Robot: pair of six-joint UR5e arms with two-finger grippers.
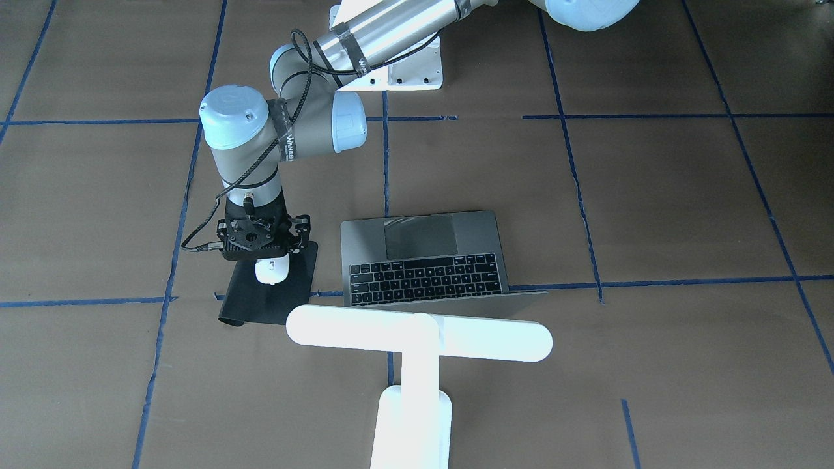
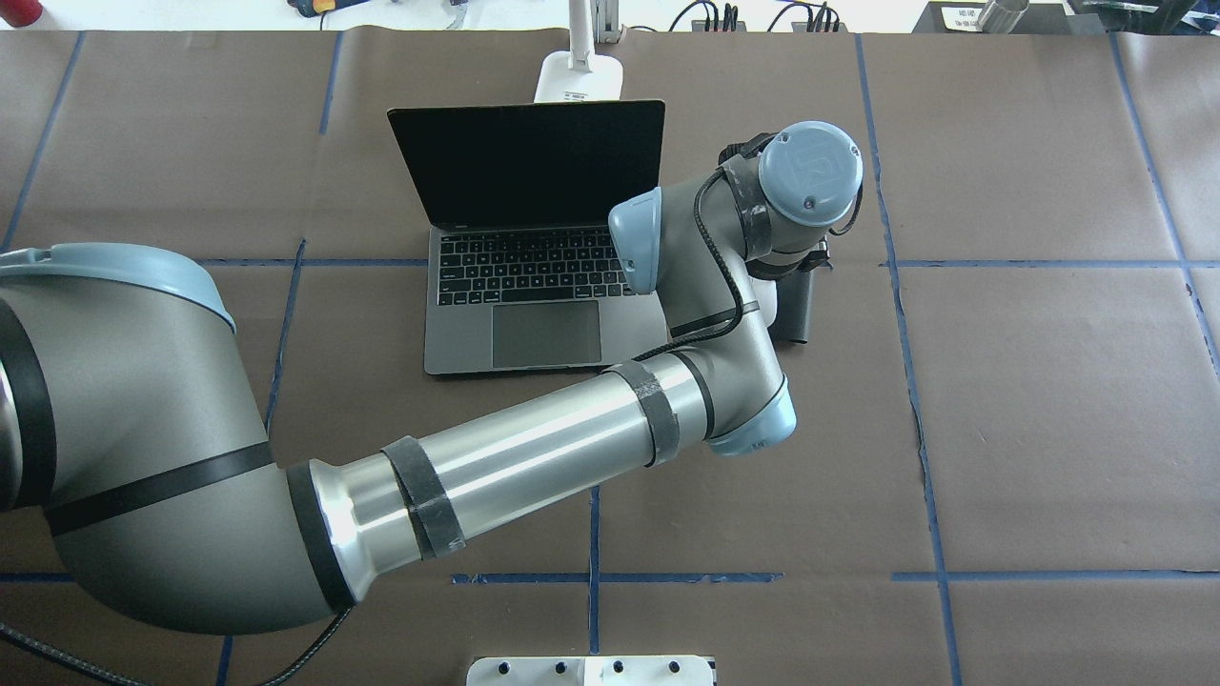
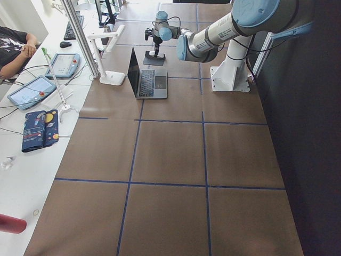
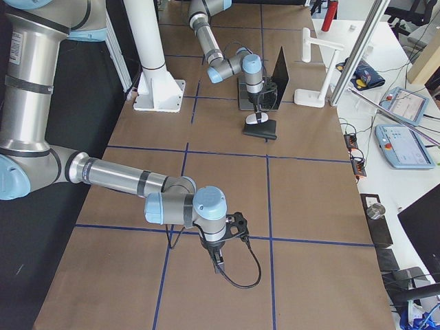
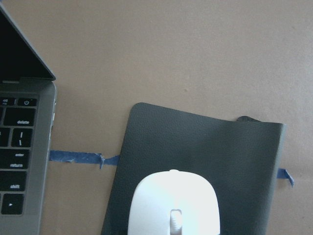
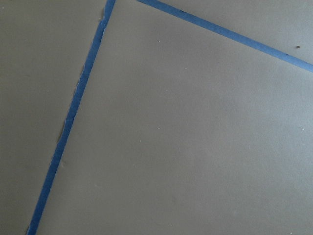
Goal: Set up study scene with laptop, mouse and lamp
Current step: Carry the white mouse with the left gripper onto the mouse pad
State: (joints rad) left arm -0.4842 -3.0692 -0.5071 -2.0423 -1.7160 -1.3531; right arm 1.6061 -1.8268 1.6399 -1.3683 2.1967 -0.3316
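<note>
The open laptop [image 1: 423,260] stands mid-table with its dark screen up; it also shows in the overhead view [image 2: 534,286]. The white T-shaped lamp [image 1: 417,342] stands behind it. The white mouse [image 1: 272,270] is held just above a black mat [image 1: 260,303], beside the laptop, and fills the bottom of the left wrist view [image 5: 173,205]. My left gripper [image 1: 262,251] hangs straight over the mouse and grips it. My right gripper [image 4: 218,260] points down at bare table far from these things; I cannot tell its state.
The white bolted pedestal [image 1: 417,71] stands at the robot's side of the table. My left arm [image 2: 534,457] reaches across in front of the laptop. Blue tape lines [image 6: 73,117] grid the brown table. A side bench holds tablets [image 3: 37,90].
</note>
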